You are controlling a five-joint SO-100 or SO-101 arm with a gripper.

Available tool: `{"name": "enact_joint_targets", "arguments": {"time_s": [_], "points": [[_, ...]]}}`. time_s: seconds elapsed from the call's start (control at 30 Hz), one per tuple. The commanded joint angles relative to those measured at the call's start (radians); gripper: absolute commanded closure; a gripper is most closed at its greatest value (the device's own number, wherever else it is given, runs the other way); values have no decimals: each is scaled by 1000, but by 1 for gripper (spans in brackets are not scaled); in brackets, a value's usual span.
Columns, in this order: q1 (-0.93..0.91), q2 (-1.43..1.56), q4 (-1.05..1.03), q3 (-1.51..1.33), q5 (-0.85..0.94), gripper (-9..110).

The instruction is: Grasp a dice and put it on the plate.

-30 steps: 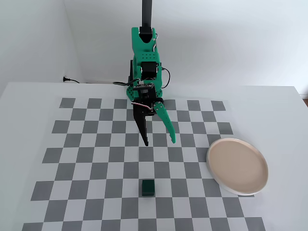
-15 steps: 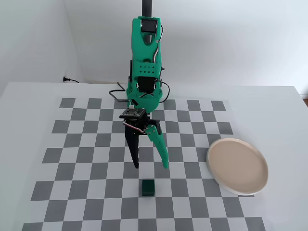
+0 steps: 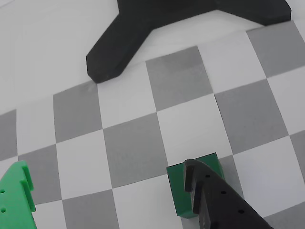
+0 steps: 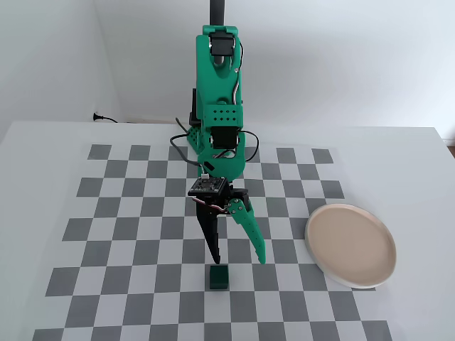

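The dice (image 4: pixel 218 278) is a small dark green cube on the checkerboard near its front edge. My gripper (image 4: pixel 239 262) hangs open just behind it. The black finger (image 4: pixel 212 238) has its tip at the cube's far top edge, and the green finger (image 4: pixel 252 231) spreads off to the right. In the wrist view the dice (image 3: pixel 178 191) lies at the bottom right, partly covered by the black finger (image 3: pixel 214 202). The green finger (image 3: pixel 16 200) is far to the left, so the cube sits at one side of the open gripper (image 3: pixel 105 166). The plate (image 4: pixel 350 244), beige with a white rim, lies empty at the right.
The checkerboard mat (image 4: pixel 128 234) covers the white table. A black stand foot (image 3: pixel 143 28) rests on the table beyond the mat's edge in the wrist view. A cable (image 4: pixel 106 118) runs along the back wall by the arm's base.
The arm has reached forward and down. The open gripper has moved from mid-board to just behind the dice. The dice and plate have not moved.
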State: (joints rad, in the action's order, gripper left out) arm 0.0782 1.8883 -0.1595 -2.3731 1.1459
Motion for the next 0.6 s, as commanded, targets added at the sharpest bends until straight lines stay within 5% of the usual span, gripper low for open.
{"name": "enact_joint_targets", "arguments": {"time_s": [0.0,0.17,0.57], "points": [[6,-23,26,94,-67,73],[0,-87,58,106,-100,74],[29,-124,210,137,285,74]]}}
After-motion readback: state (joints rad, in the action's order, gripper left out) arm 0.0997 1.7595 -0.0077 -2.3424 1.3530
